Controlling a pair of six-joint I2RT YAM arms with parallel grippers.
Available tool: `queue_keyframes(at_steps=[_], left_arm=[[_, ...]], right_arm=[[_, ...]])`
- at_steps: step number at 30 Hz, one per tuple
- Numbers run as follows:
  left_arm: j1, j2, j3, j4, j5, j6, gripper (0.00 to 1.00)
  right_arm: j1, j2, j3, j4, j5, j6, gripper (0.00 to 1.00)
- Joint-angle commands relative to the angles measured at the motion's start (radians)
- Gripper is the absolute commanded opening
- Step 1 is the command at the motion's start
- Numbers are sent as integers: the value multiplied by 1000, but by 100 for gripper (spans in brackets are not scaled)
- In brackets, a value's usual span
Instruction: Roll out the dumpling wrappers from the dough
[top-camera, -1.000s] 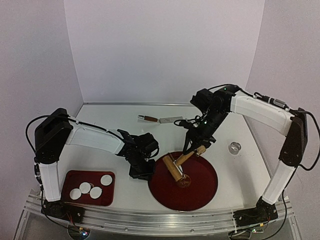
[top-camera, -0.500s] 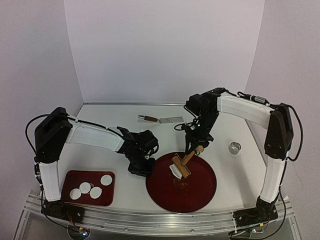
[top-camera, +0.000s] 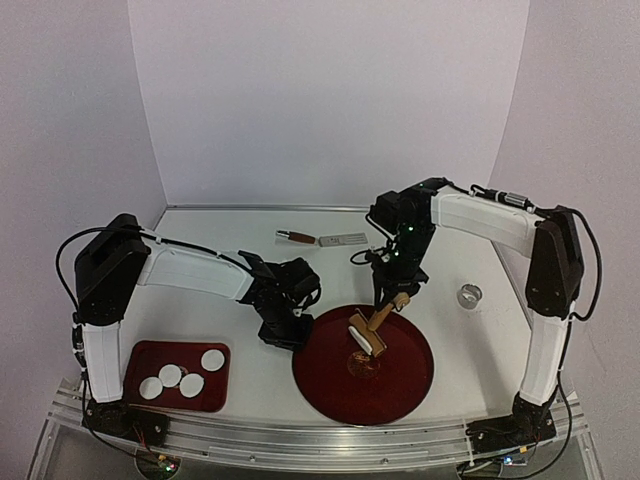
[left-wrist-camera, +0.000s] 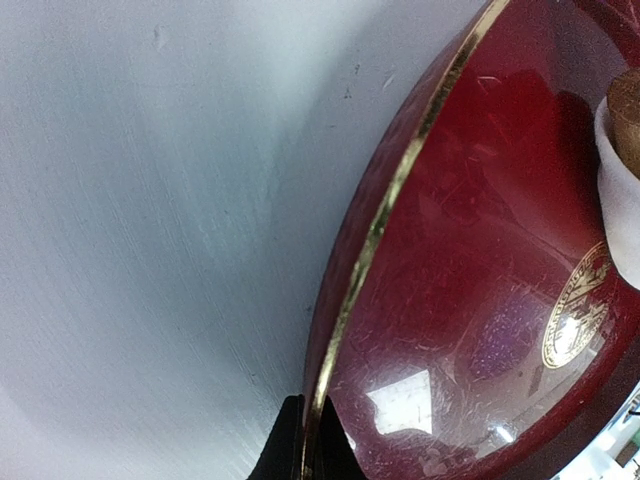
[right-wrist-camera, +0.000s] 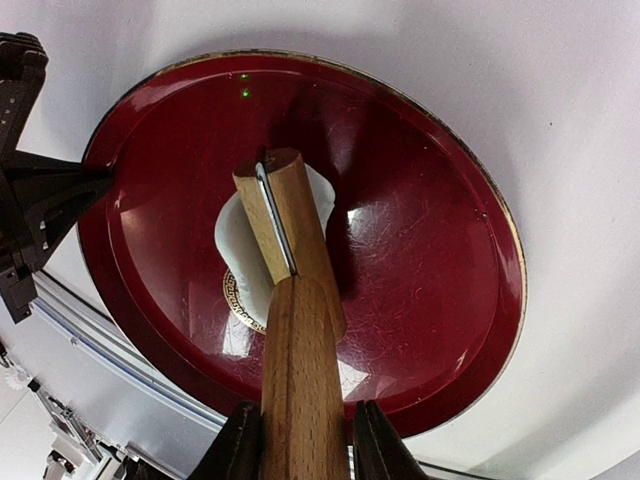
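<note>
- Wood filled the right gripper (right-wrist-camera: 300, 442): its two fingers were clamped on the handle of the rolling pin (right-wrist-camera: 295, 330), one on each side, with no gap showing.
- From those fingers the handle ran down and toward the near left. It ended in a short roller head set crosswise to it (a T shape, as the top view read it).
- Directly under that head lay the dough (right-wrist-camera: 232, 252), a ragged white piece. It was pressed against the roller and spilled out mostly on the head's left side.
- So the dough sat straight ahead of the right fingers, along the handle's own line. I judged that any rolling stroke would run along that axis, far right to near left, and that the right arm alone would make it.
- The dough rested near the middle of the red plate (right-wrist-camera: 470, 300), just beside its gold emblem.
- The left gripper (left-wrist-camera: 308, 462) sat at the plate's left rim. Its dark fingers appeared closed over the gold edge, likely to steady the plate against the push.
- Well apart, at the near left, four dumpling wrappers (top-camera: 180, 378) lay flat on a small red tray (top-camera: 140, 352), already cut round.
- A metal ring (top-camera: 468, 294) stood to the right of the plate, and a handled tool (top-camera: 320, 239) lay on the far side.
</note>
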Motion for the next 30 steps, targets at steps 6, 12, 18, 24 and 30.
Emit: queue_keyframes(at_steps=[6,12,18,24,30], left_arm=[[-8,-10,-21,-9,-46,81,0],[-8,-3,-13,-5,-43,81,0],[-8,-8,-22,-5,-45,76,0],[-8,-36,-65,5,-54,67,0],[-8,-50,-86,17,-52,67,0]], right_arm=[[3,110,-23,4,-15,-6,0],[9,137,-41,18,-14,5,0],[8,120,-46,22,86,42,0],[-56,77,-59,10,139,49,0],[-104,70,-140,20,160,9,0]])
